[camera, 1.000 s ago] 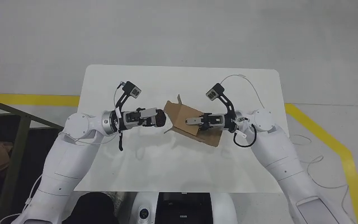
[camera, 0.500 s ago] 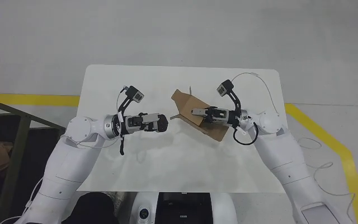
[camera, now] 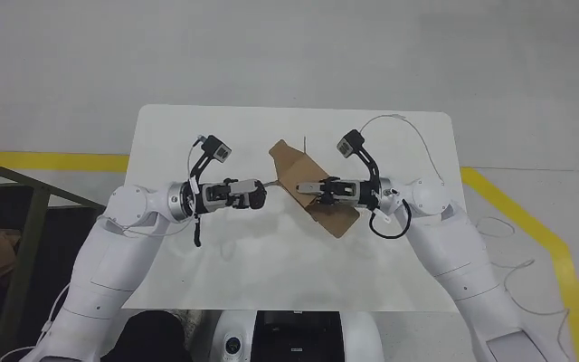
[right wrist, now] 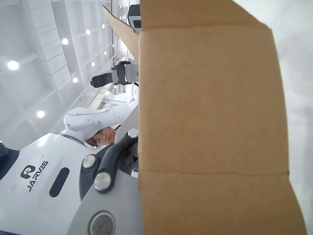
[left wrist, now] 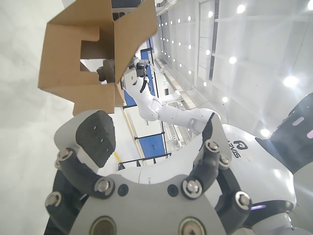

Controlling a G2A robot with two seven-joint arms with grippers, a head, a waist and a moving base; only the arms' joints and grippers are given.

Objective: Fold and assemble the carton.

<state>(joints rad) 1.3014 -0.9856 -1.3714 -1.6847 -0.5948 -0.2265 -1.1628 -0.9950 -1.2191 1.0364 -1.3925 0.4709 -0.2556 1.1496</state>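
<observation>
The brown carton is held tilted above the middle of the white table, partly unfolded with flaps sticking out. My right gripper is shut on one of its walls; the panel lies right against the camera and hides most of the fingers. In the left wrist view the carton shows its open end, with a dark right fingertip inside. My left gripper is open just left of the carton, pads spread, nothing between them, close to the lowest flap.
A thin white cable loops over the table's far right part. The table's edges lie well away from both grippers. Yellow floor tape runs beside the table on both sides.
The right arm swung the carton right, then back left, and turned it more upright. The left gripper, against the carton's flap a second ago, has barely shifted and now sits just short of it.
</observation>
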